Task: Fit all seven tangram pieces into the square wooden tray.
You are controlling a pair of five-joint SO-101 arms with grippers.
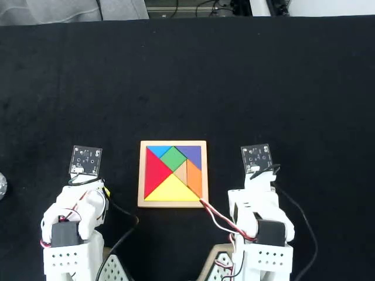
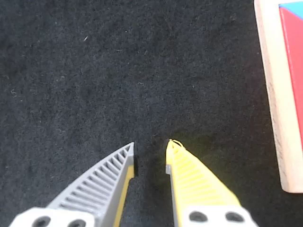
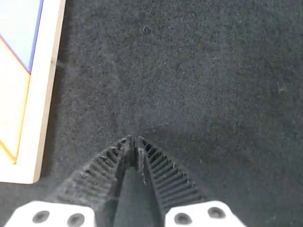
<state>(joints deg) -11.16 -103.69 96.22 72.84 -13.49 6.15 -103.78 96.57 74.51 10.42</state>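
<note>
Pieces [image 1: 171, 188] flush in tray [image 1: 172, 204]; judged thin, rigid, light, best pinched by edges. Empty: left gripper [image 2: 150, 146] ajar, right gripper [image 3: 135, 139] closed.

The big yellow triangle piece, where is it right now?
In the high view, the yellow triangle lies inside the square wooden tray, along its lower edge, beside the red triangle.

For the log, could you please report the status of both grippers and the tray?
Left gripper open, empty; right gripper shut, empty. All seven pieces seated in tray. Nothing in the way.
</note>
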